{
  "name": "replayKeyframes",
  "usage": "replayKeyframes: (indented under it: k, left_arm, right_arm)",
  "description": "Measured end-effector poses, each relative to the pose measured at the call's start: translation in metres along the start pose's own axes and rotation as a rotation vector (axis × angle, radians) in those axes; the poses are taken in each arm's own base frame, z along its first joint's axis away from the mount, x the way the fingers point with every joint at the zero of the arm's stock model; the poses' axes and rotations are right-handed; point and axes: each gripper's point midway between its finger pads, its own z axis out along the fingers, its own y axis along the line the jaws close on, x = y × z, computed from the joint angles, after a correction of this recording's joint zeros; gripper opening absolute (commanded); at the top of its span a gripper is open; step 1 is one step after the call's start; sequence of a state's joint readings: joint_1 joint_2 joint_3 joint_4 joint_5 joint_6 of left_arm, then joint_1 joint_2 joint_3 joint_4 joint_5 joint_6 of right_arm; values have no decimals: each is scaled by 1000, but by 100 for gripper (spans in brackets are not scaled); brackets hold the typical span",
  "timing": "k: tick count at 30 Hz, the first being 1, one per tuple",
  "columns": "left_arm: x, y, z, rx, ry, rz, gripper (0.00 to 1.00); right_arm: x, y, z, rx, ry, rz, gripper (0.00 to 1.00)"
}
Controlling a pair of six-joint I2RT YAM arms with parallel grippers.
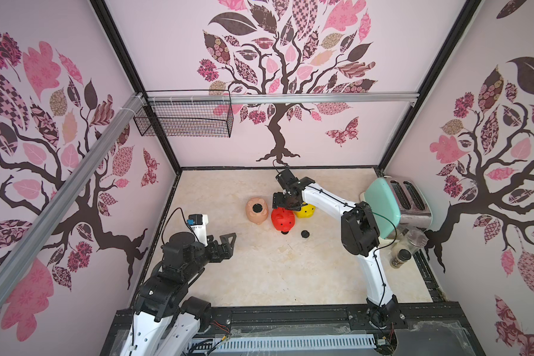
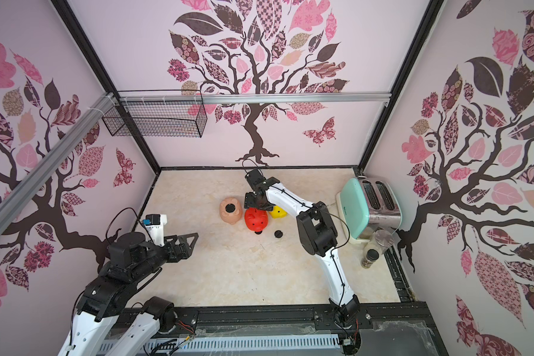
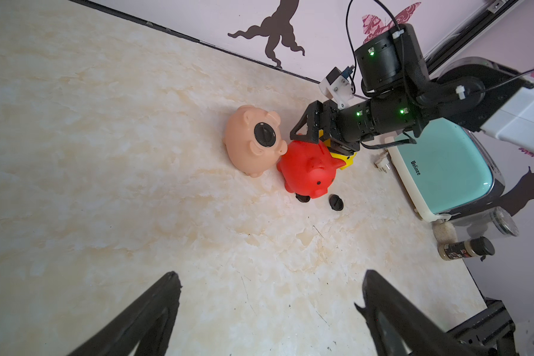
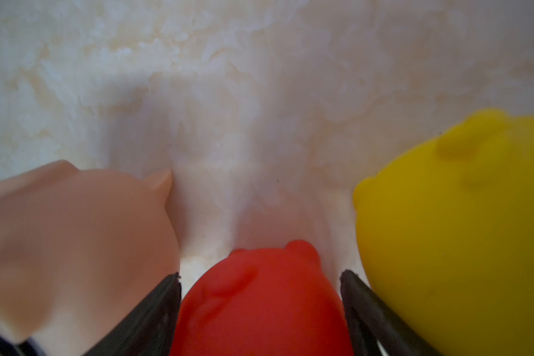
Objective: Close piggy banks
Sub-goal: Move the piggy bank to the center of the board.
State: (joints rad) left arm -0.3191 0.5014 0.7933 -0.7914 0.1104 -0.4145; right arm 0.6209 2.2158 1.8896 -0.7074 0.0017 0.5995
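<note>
Three piggy banks huddle mid-table in both top views. The peach-pink pig lies belly up with a black plug in its hole. The red pig stands beside it, and the yellow pig is partly hidden behind my right arm. My right gripper is open astride the red pig's back, one finger toward the peach pig, the other toward the yellow pig. My left gripper hangs open over bare table at the front left, holding nothing.
One loose black plug lies on the table in front of the red pig, and another sits half under its snout. At the right stand a mint-green toaster, a clear jar and a spice bottle. A wire basket hangs on the back wall.
</note>
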Motion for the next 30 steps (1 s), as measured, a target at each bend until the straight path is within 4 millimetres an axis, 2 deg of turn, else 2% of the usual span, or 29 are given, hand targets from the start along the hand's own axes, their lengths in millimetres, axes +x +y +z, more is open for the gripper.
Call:
replayKeyframes:
  k: [18, 30]
  left_arm:
    - [1, 0, 1, 3, 1, 0, 94]
    - [3, -1, 2, 5, 10, 6, 94]
  right_arm:
    - [79, -17, -28, -47, 62, 69, 84]
    - [94, -11, -29, -107, 83, 144, 84]
